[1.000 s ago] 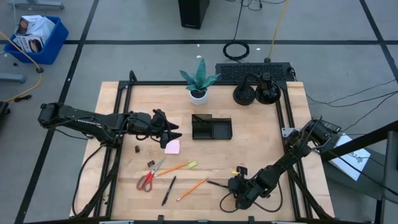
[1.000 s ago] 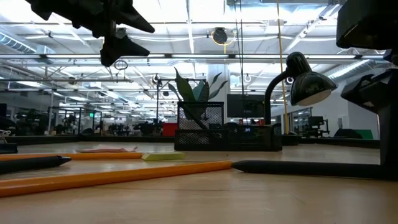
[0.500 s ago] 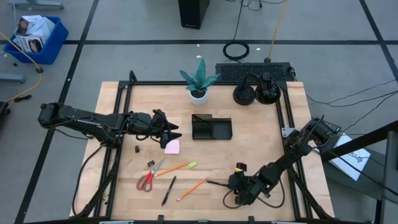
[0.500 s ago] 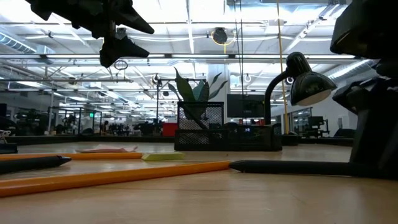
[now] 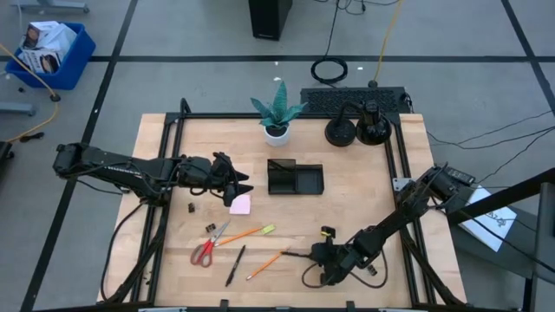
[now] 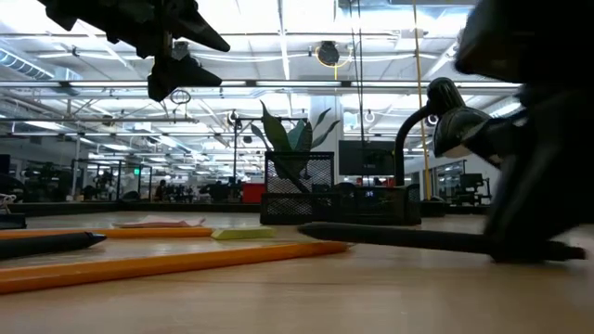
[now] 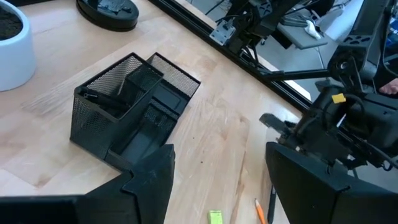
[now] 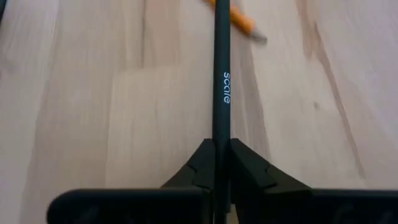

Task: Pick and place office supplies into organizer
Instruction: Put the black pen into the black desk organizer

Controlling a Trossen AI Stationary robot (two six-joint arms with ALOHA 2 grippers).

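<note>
Near the table's front edge, the right gripper (image 8: 222, 163) is clamped on a black pen (image 8: 221, 74) (white lettering reads "scale"). Farther back, mid-table, the organizer (image 7: 127, 109) is a black mesh tray; its contents cannot be made out. The left gripper (image 5: 245, 183) hovers beside it, jaws apart.

The right gripper (image 8: 221, 163) has moved a little toward the left along the front of the tabletop (image 5: 364, 208), and its fingers (image 8: 252, 168) have now closed on the black pen (image 8: 221, 81) (before they were apart), whose tip now lies over the orange pencil (image 5: 268, 263).
</note>
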